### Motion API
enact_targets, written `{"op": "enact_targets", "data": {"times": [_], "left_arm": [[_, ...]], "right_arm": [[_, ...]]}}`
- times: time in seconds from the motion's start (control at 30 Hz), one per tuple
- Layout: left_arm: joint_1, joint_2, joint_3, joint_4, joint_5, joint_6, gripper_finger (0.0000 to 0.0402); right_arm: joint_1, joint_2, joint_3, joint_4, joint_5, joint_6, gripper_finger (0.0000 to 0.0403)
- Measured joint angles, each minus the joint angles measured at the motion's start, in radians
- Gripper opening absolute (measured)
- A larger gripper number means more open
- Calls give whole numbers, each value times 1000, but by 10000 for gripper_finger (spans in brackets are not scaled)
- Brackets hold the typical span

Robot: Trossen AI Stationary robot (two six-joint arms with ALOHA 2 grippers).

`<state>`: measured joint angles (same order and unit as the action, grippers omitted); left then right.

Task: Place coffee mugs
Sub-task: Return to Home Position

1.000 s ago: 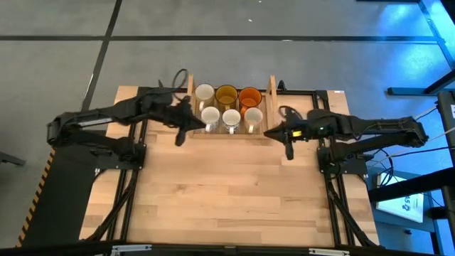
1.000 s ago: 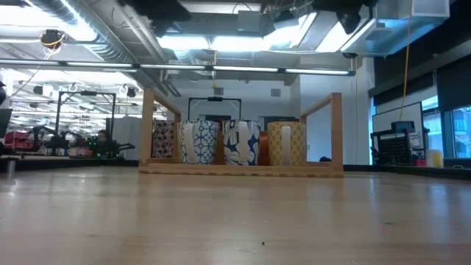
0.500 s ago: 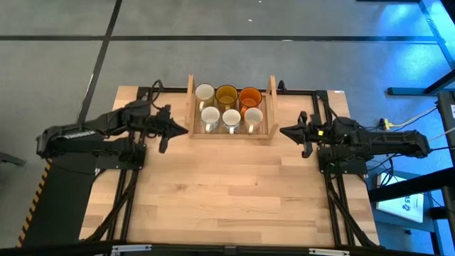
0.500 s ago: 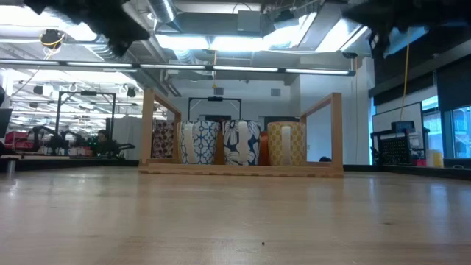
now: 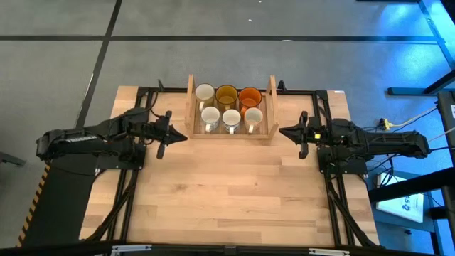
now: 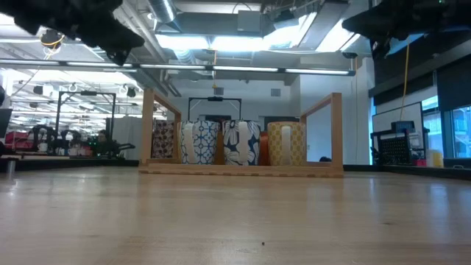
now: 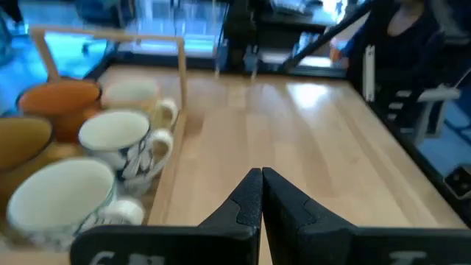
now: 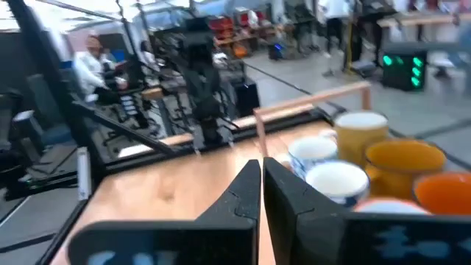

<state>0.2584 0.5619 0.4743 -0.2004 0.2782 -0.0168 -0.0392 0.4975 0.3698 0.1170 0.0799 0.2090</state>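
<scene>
Mugs (image 5: 231, 117) fill the rack (image 5: 271, 107) between left arm (image 5: 92, 135) and right arm (image 5: 377, 142), jaws closed.

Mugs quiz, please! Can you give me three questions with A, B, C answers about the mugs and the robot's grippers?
1. Where are the coffee mugs?
A. in the wooden rack
B. stacked in one tower
C. held in the air

2. How many mugs are there?
A. four
B. six
C. nine

3. What are the left gripper and right gripper doing?
A. each holding a mug
B. spread wide open
C. shut and empty

Answers:
1 A: the high view shows them all between the rack's side walls.
2 B: they stand in two rows of three.
3 C: each wrist view shows the jaws pressed together with nothing between them.
</scene>
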Motion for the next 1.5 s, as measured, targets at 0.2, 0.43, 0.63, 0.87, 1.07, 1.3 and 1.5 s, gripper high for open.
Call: {"op": "enact_targets", "data": {"times": [0.2, 0.43, 0.63, 0.87, 1.07, 1.3, 1.5], "left_arm": [[0, -92, -167, 241, 19, -51, 4], [0, -217, -269, 262, 9, -80, 4], [0, -322, -339, 260, -31, -105, 4], [0, -458, -419, 265, -32, -138, 4], [0, -559, -467, 263, -12, -165, 4], [0, -560, -466, 258, -14, -161, 4], [0, -560, -467, 257, -14, -160, 4]], "right_arm": [[-1, -28, -29, 50, -65, -67, 7], [-1, -86, -192, 223, -61, -9, 7], [0, -137, -284, 296, 9, 33, 7], [0, -194, -363, 389, 36, 49, 7], [0, -221, -362, 365, 43, 47, 7], [0, -289, -362, 218, -8, 45, 7], [0, -432, -362, 54, -20, 45, 7]]}}
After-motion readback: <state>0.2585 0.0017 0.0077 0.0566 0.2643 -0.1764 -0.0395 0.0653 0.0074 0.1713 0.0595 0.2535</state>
